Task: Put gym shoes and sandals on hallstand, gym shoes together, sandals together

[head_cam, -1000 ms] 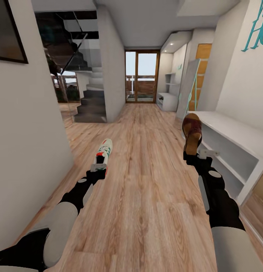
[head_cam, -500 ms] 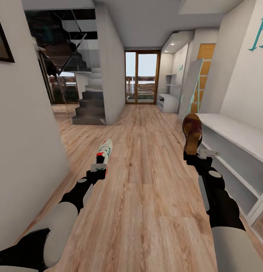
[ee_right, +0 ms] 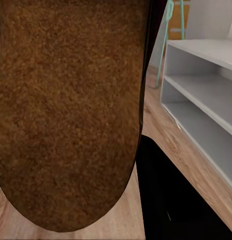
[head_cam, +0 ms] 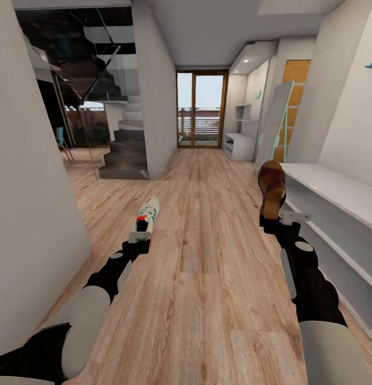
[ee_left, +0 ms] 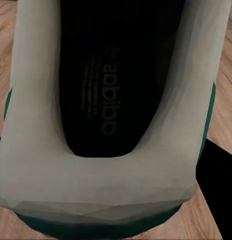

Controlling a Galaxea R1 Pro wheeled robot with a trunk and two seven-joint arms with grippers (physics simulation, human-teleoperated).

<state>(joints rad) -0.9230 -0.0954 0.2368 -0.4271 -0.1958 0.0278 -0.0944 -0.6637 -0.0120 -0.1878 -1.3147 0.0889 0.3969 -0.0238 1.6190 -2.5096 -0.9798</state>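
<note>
My left gripper point(head_cam: 140, 237) is shut on the heel of a white gym shoe point(head_cam: 147, 212) with green stripes and red accents, toe pointing away, held above the corridor floor point(head_cam: 207, 256). The left wrist view looks into the gym shoe's point(ee_left: 111, 100) dark opening. A dark brown sandal point(head_cam: 272, 188) stands upright in my right gripper point(head_cam: 277, 216), which is shut on it. Its tan footbed point(ee_right: 71, 110) faces the right wrist camera. The hallstand point(head_cam: 240, 145), pale with stepped shelves above, stands far down the corridor on the right.
A plain low white two-shelf bench point(head_cam: 335, 206) runs along the right wall beside my right arm, also seen as the bench point(ee_right: 206, 100). A leaning mirror point(head_cam: 274, 125) stands past it. A wall corner point(head_cam: 31, 176) is close on the left. Stairs point(head_cam: 122, 149) and a glass door point(head_cam: 201, 109) lie ahead.
The whole view has shifted: the camera has moved forward down the corridor, so walls and bench slid outward. Both arms hold the shoe and the sandal just as before.
</note>
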